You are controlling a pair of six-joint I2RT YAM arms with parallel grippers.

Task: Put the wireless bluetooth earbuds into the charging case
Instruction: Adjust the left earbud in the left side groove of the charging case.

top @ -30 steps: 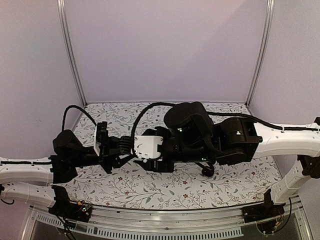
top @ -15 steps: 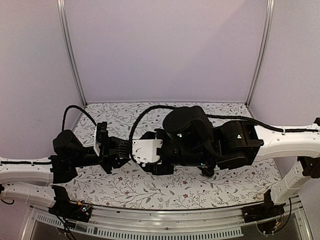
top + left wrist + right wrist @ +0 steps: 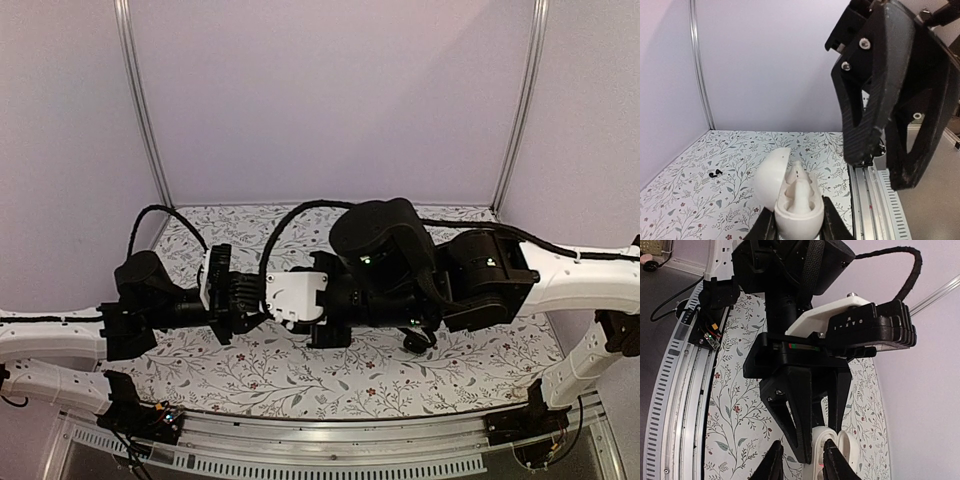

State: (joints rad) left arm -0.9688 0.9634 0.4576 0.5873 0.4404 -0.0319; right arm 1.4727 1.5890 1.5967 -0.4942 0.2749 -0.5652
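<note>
The white pebble-shaped charging case (image 3: 796,202) sits upright between my left gripper's (image 3: 797,227) fingers, its lid swung open to the left and its two white wells showing. It also shows in the right wrist view (image 3: 845,447). Two tiny dark earbuds (image 3: 715,173) lie on the floral mat, far left of the case. My right gripper (image 3: 802,465) is open and empty. It hangs just above and right of the case, fingers (image 3: 875,100) pointing down beside it. In the top view both grippers meet at mid-table (image 3: 262,300), and the case is hidden there.
The metal rail (image 3: 875,200) of the table's front edge runs just right of the case. Frame posts (image 3: 140,110) and lilac walls close in the back and sides. A small dark rounded thing (image 3: 415,342) lies on the mat under the right arm.
My left gripper has moved right, closer to the right gripper, still holding the case. The right gripper has closed partway.
</note>
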